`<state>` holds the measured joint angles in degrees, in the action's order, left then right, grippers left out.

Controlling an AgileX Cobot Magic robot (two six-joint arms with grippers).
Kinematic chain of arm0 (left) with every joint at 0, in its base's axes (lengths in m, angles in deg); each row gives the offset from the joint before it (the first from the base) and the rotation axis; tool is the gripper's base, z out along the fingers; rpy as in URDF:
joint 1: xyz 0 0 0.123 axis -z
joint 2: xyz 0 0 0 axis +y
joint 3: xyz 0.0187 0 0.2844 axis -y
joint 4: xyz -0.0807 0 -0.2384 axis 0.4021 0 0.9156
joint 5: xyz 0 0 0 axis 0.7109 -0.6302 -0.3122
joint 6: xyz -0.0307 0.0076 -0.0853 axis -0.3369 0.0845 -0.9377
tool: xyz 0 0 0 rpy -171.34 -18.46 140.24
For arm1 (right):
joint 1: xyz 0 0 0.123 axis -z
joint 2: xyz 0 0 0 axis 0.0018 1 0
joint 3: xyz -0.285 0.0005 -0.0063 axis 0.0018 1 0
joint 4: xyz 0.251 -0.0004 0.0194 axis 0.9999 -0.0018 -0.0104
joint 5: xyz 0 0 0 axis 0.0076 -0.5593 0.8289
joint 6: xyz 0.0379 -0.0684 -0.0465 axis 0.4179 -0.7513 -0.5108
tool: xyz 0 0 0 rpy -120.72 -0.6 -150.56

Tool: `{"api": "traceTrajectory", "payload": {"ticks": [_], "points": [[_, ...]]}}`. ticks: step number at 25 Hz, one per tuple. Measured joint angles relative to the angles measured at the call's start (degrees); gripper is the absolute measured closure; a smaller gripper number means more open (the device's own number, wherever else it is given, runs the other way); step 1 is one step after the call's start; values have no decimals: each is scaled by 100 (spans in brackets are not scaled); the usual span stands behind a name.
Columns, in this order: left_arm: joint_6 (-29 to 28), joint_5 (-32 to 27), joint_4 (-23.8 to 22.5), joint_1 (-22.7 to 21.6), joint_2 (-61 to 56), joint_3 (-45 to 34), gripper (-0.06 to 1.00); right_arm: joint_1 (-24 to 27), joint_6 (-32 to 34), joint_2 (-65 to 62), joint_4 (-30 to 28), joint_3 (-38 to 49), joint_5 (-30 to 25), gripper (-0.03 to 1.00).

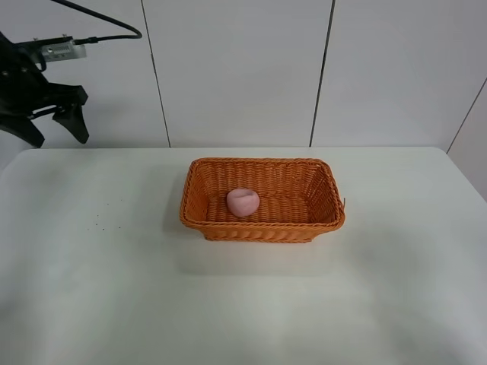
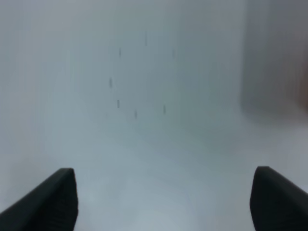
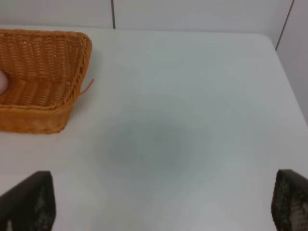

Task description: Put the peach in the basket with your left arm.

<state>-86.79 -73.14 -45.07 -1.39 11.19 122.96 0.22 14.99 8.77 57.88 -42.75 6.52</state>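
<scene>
The pale pink peach (image 1: 243, 201) lies inside the orange wicker basket (image 1: 204, 173) at the middle of the white table. My left gripper (image 1: 53, 128) is open and empty, raised high at the far left, well away from the basket. In the left wrist view its two black fingertips (image 2: 53, 199) stand wide apart over blurred bare table. In the right wrist view the right gripper (image 3: 163, 207) is open and empty, with the basket (image 3: 57, 91) off to one side and a sliver of the peach (image 3: 2, 82) at the frame's edge. The right gripper is out of the exterior view.
The white table (image 1: 91, 289) has a few small dark specks (image 1: 106, 220) left of the basket. A white panelled wall (image 1: 236, 68) stands behind the table. A loose wicker strand (image 3: 86, 87) sticks out from the basket's corner.
</scene>
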Motion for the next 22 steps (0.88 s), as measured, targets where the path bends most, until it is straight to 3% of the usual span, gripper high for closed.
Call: {"api": "traceTrajectory", "payload": {"ticks": [6,12,22], "points": [[57,0,-11,0,-2070,-1959,19,0,0,0,0,0,0,27],[221,-2,-349,0,-4136,-3864,19,0,0,0,0,0,0,27],[232,459,-382,0,-7316,-6042,19,0,0,0,0,0,0,27]]}}
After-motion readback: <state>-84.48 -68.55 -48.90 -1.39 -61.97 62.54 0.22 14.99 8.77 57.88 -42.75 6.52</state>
